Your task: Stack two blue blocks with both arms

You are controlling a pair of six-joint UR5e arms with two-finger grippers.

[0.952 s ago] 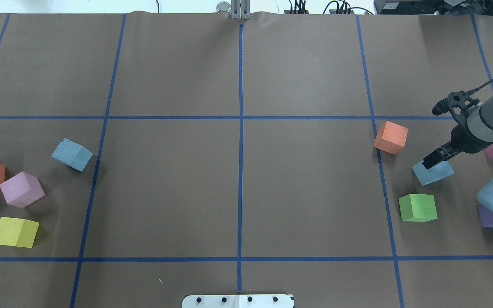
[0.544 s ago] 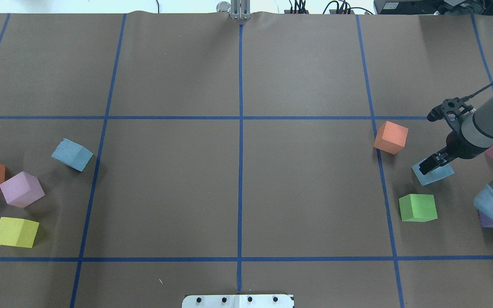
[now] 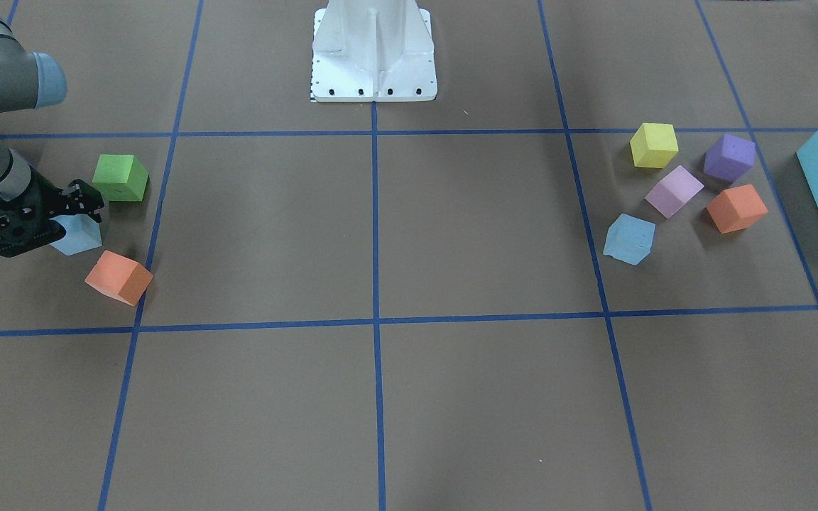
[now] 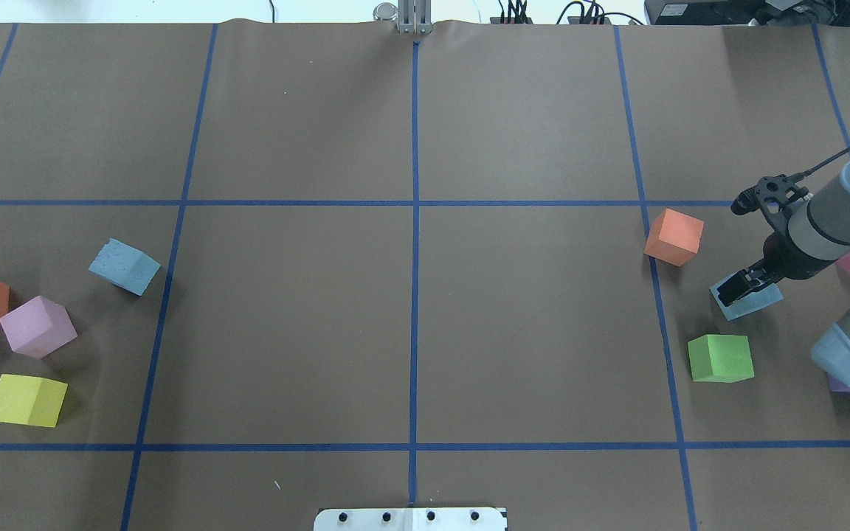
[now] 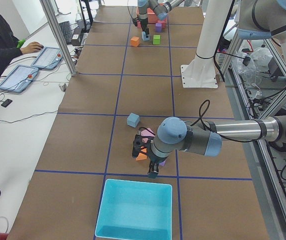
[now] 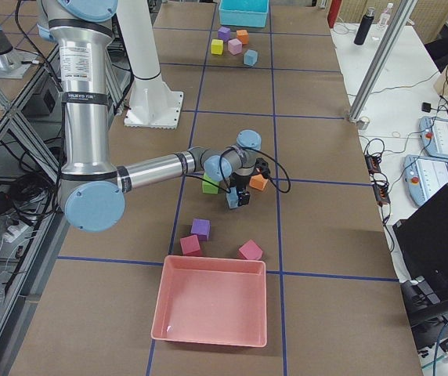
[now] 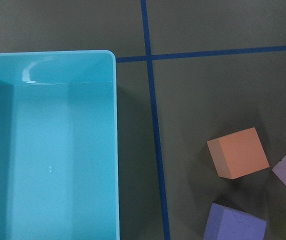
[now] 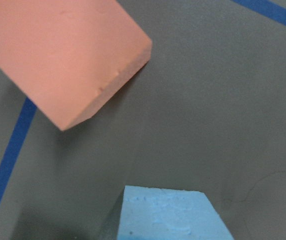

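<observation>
- Far left of the centre tape line (image 4: 415,310) we find one blue block (image 4: 124,267) lying free; the left gripper (image 5: 153,172) hangs farther out, and we cannot tell its opening
- Far right of that line, the right gripper (image 4: 736,287), jaws seemingly parted, hovers over the second blue block (image 4: 753,307)
- We judge the grasp to be in hand; next comes a square closure, then a lift
</observation>
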